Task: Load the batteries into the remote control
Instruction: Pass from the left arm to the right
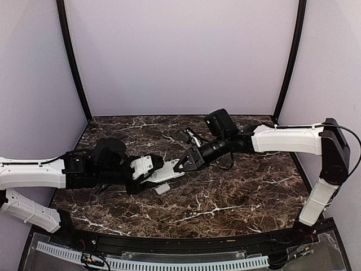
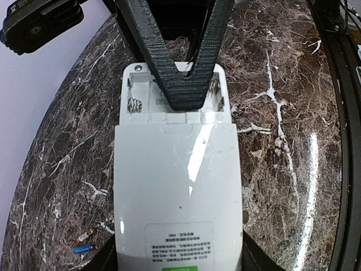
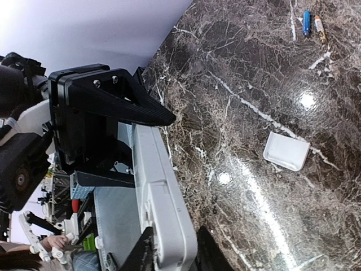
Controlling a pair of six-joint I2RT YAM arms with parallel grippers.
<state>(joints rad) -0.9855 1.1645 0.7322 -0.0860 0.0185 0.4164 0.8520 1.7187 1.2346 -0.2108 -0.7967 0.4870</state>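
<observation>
The white remote control (image 2: pixel 177 169) lies back up, and its open battery compartment (image 2: pixel 138 99) shows bare springs. My left gripper (image 2: pixel 179 251) is shut on the remote's near end, a finger on each side. My right gripper (image 3: pixel 175 257) is shut on the compartment end, one finger (image 2: pixel 186 62) lying over the compartment. In the top view the remote (image 1: pixel 169 173) sits between my left gripper (image 1: pixel 151 169) and my right gripper (image 1: pixel 184 165). Two batteries, one blue (image 2: pixel 84 248) and one copper-coloured (image 2: pixel 84 236), lie on the table; they also show in the right wrist view (image 3: pixel 306 22).
The loose white cover piece (image 1: pixel 162 189) lies on the marble table just in front of the remote, and it also shows in the right wrist view (image 3: pixel 286 151). Black frame posts (image 1: pixel 73 62) and pale walls close in the table.
</observation>
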